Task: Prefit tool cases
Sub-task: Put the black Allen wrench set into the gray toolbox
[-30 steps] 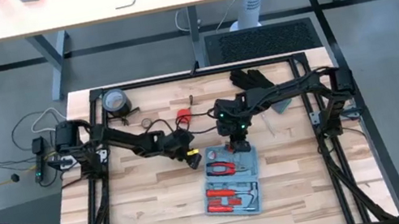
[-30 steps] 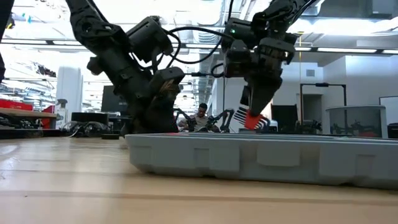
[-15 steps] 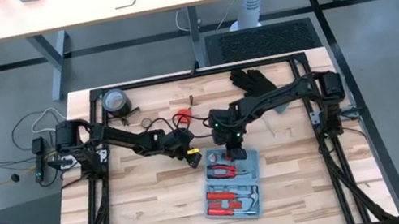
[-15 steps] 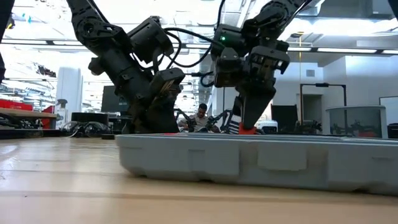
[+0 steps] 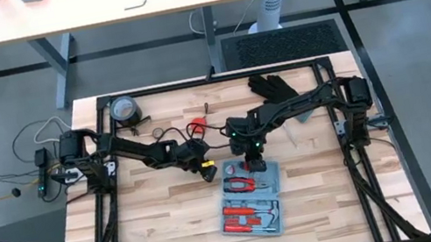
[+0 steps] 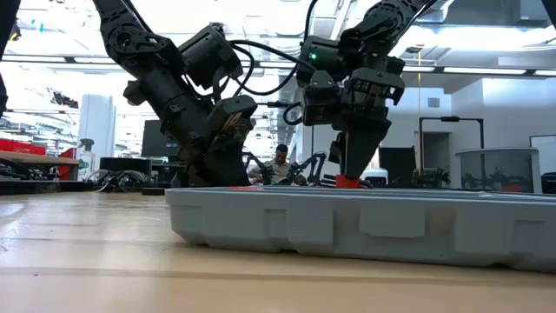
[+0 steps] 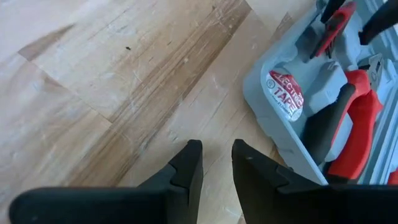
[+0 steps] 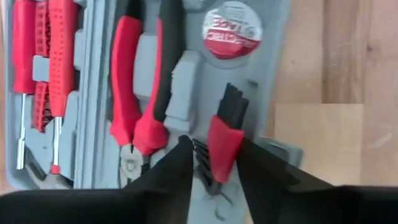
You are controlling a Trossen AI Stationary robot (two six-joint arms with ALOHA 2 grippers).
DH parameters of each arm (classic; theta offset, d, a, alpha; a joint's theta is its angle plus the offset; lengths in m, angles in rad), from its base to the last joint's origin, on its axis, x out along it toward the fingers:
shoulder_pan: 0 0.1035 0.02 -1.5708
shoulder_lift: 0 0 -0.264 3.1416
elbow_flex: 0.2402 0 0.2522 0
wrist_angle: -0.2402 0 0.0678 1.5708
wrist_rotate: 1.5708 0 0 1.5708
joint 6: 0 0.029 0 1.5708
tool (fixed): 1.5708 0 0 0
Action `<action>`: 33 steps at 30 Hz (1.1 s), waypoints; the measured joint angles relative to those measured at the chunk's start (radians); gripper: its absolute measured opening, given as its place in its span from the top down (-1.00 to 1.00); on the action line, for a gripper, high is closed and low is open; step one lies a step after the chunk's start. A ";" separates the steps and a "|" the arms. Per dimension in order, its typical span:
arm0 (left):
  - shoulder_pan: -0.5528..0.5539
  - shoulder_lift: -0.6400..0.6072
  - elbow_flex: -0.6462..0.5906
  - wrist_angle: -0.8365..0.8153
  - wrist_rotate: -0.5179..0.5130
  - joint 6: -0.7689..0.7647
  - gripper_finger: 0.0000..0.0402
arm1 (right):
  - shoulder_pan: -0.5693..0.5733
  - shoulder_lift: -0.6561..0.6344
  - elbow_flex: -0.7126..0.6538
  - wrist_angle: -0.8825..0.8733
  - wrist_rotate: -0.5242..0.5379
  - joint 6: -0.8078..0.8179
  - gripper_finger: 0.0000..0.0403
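A flat rectangular light-blue plastic tool case [image 5: 252, 198] with grey-blue moulded slots lies open near the middle of the light wooden slatted table [image 5: 163, 228], already holding red-handled pliers [image 8: 140, 93], red-handled screwdrivers [image 8: 43, 68] and a round red-and-white roll of electrical tape. Over the case's far end, the right gripper [image 5: 254, 166] points down into the tray, its fingers closed around a small red holder of black hex keys [image 8: 221, 144], whose red end sits at about rim level in the low view. Just beside the case's far left corner, the left gripper [image 7: 216, 167] hangs low over bare wood, its fingers a narrow gap apart and grasping nothing.

The step in hand appears to be seating the hex-key set in its moulded slot beside the pliers and below the electrical tape. The next move would call for lining the holder up with that recess, pressing it down until it sits flush, then letting go and lifting straight up so the set is not dragged out. The left arm looks placed to steady the case should it slide.

Farther back on the table lie a black glove [image 5: 272, 86], a grey roll of tape [image 5: 124, 109] and a small red tool [image 5: 197, 128].
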 joint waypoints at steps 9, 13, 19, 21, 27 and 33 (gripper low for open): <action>0.000 0.000 0.000 -0.005 0.005 0.006 0.59 | 0.037 0.002 0.000 0.014 -0.018 -0.009 0.19; 0.000 0.000 0.000 -0.005 0.006 0.008 0.59 | 0.019 0.000 0.000 0.012 0.004 0.023 0.21; 0.000 0.000 0.000 -0.005 0.007 0.016 0.59 | -0.019 -0.001 0.000 -0.014 0.002 0.049 0.22; 0.000 0.000 0.000 -0.006 0.008 0.020 0.59 | -0.026 -0.002 0.000 -0.027 0.002 0.049 0.22; 0.000 0.000 0.000 -0.008 0.010 0.033 0.59 | -0.043 -0.009 0.000 -0.044 0.003 0.064 0.22; 0.000 0.000 0.000 -0.011 0.010 0.046 0.59 | -0.047 -0.051 -0.011 -0.062 0.076 0.073 0.22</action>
